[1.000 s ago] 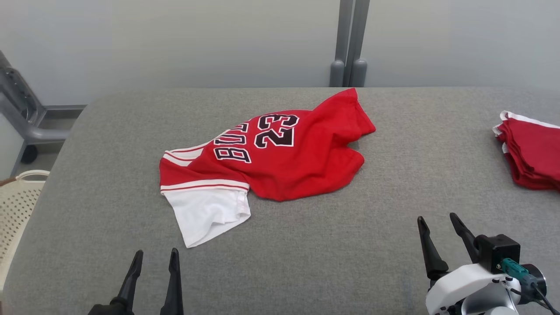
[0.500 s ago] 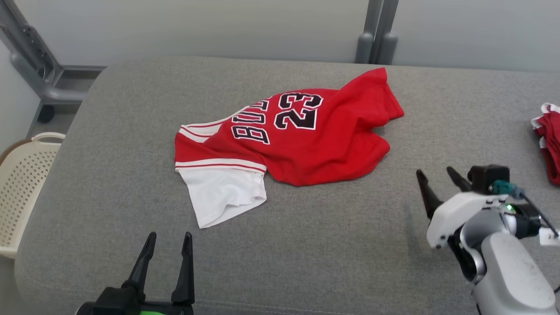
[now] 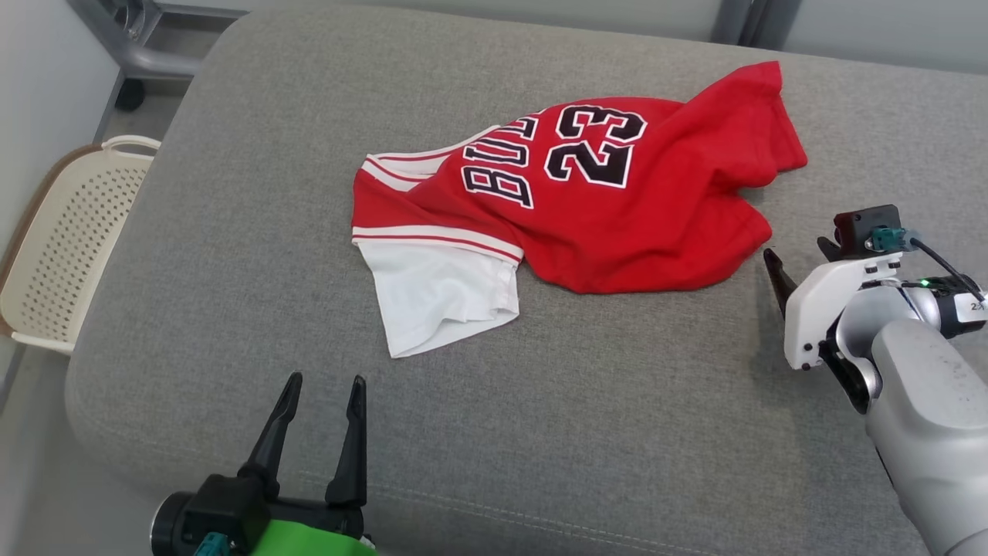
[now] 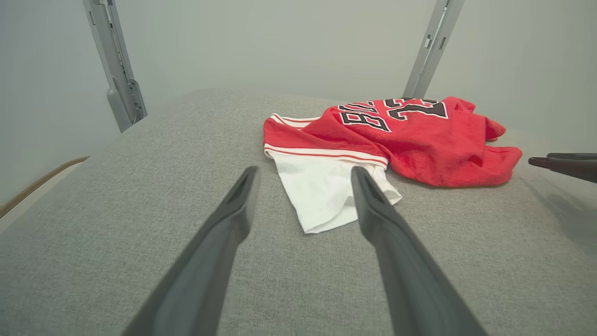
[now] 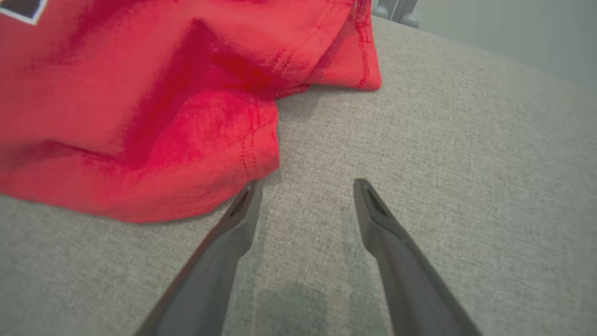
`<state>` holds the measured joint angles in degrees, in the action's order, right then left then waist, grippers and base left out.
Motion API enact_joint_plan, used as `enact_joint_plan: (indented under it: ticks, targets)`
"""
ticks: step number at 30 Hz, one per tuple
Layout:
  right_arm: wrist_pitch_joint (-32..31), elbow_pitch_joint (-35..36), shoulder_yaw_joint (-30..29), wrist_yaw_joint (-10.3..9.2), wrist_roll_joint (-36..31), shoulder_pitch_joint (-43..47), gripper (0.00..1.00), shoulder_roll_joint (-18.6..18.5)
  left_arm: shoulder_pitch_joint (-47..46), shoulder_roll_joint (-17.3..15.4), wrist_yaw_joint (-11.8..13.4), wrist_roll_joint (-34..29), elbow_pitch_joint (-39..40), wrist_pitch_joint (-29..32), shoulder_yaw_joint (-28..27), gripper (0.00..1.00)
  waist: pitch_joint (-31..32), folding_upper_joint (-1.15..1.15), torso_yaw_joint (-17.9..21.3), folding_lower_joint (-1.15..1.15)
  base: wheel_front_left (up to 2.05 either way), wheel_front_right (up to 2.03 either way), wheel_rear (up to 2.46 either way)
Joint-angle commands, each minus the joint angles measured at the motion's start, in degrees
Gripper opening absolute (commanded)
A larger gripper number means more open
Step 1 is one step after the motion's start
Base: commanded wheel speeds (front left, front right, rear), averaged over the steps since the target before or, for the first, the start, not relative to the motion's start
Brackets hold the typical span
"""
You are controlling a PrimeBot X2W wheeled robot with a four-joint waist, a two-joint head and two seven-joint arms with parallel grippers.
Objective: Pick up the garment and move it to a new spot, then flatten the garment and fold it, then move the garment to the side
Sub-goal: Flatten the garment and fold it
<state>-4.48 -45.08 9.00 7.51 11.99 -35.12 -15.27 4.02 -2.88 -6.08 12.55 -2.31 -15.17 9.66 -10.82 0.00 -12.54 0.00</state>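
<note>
The crumpled red-and-white basketball jersey (image 3: 617, 208) lies on the grey fabric tabletop (image 3: 617, 401). My right gripper (image 5: 306, 184), spread wide, sits just beside its red hem; my left gripper (image 3: 326, 378), also spread, near its white end.

This looks like a bare lab: plain pale walls (image 4: 280, 42), wheeled grey metal stand (image 3: 158, 63), padded grey worktop (image 3: 231, 270), cream laundry basket (image 3: 77, 232).

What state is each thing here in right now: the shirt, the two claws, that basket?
Red jersey: crumpled, lying unheld on the grey cushion.
Left claw: open, holding nothing, short of the white sleeve.
Right claw: open, holding nothing, one fingertip beside the red hem.
Basket: standing on the floor off the cushion's left.
</note>
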Motion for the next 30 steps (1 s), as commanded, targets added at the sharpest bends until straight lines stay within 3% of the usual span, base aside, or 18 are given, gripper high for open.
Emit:
enact_joint_plan:
  ticks: [1, 9, 18, 19, 20, 22, 23, 30]
  targets:
    - [0.44, -1.00, 1.16, -0.05, -0.04, -0.95, 1.00, -0.82, -1.14, -0.08, 0.10, 0.16, 0.19, 0.06, 0.19, 1.00, -2.53, 0.00, -2.35, 0.00, 0.00, 0.00, 0.00]
    - [3.91, -5.01, 8.92, -0.05, 4.18, -5.17, 1.00, -2.82, -2.04, -0.07, 0.59, 0.81, 0.38, 0.06, 1.02, 1.00, -4.44, 0.00, -3.70, 0.00, 0.00, 0.00, 0.00]
    - [5.85, -8.31, 15.52, -0.04, 9.09, -7.55, 1.00, -2.43, -2.03, -0.07, 1.07, 1.06, -0.38, 0.06, 1.92, 1.00, -4.21, 0.00, -4.11, 0.00, 0.00, 0.00, 0.00]
    - [6.03, -8.55, 16.22, -0.03, 9.60, -7.76, 0.58, -2.51, -2.08, -0.07, 1.16, 1.10, -0.42, 0.06, 1.91, 1.00, -4.16, 0.00, -4.11, 0.00, 0.00, 0.00, 0.00]
    - [6.12, -8.81, 16.87, -0.03, 10.13, -7.97, 0.38, -2.65, -2.15, -0.07, 1.18, 1.18, -0.45, 0.06, 1.88, 1.00, -4.07, 0.00, -4.09, 0.00, 0.00, 0.00, 0.00]
    - [6.35, -9.39, 18.17, -0.04, 10.97, -7.99, 0.09, -2.88, -2.16, -0.07, 1.29, 1.34, -0.52, 0.06, 1.82, 1.00, -3.79, 0.00, -4.00, 0.00, 0.00, 0.00, 0.00]
    - [6.57, -9.68, 18.59, -0.04, 11.45, -7.95, 0.00, -2.98, -2.14, -0.07, 1.32, 1.38, -0.56, 0.06, 1.81, 1.00, -3.62, 0.00, -3.93, 0.00, 0.00, 0.00, 0.00]
    - [11.06, -11.02, 16.48, -0.06, 14.95, -7.03, 0.00, -3.09, -1.55, -0.08, 1.59, 1.23, -0.83, 0.06, 1.63, 1.00, -1.65, 0.00, -2.86, 0.00, 0.00, 0.00, 0.00]
